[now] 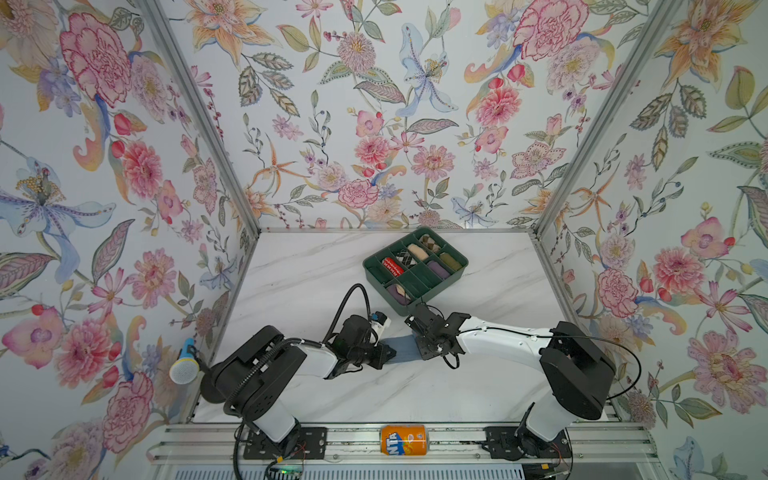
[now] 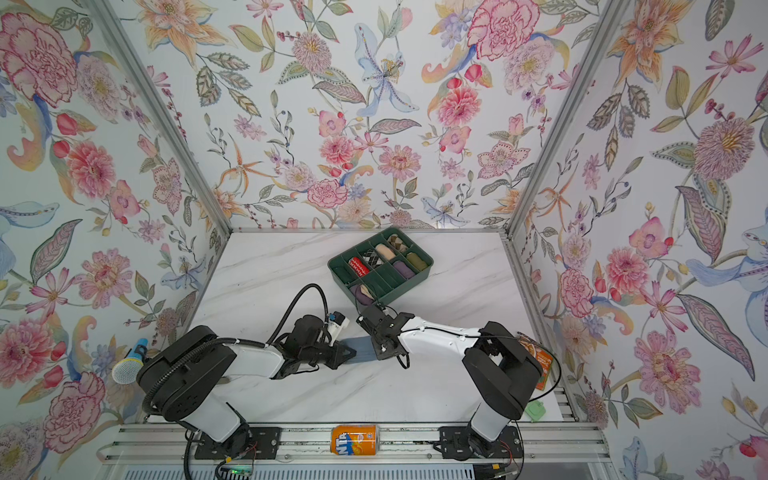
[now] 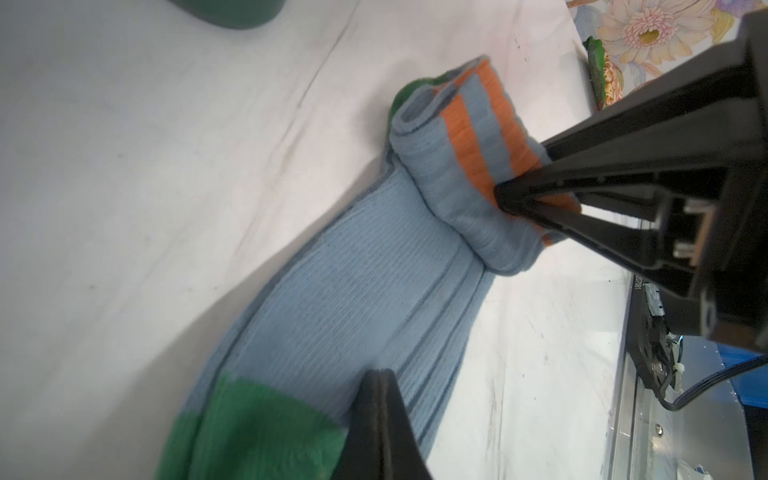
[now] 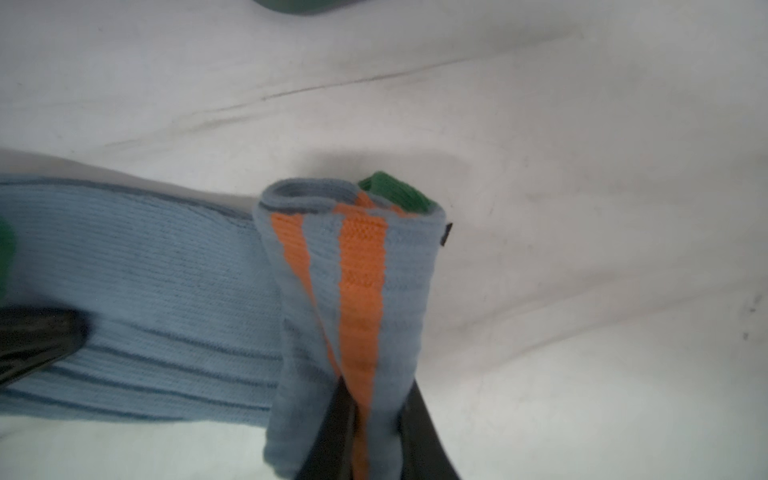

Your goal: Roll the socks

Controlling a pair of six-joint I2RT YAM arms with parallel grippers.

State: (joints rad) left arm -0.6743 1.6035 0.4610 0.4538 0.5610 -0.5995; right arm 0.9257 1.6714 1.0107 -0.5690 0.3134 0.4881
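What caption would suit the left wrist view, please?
Right gripper pinches the half-rolled socks; shut left gripper presses them flat.

socks (image 3: 353, 299): grey-blue ribbed, orange stripes, green patches | tray (image 1: 442, 289): dark green | table (image 1: 311, 270): white marble | can (image 1: 404, 439): orange

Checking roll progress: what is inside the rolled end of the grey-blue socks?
Green fabric shows at the core of the rolled socks, wrapped in orange-striped layers; deeper turns are covered.
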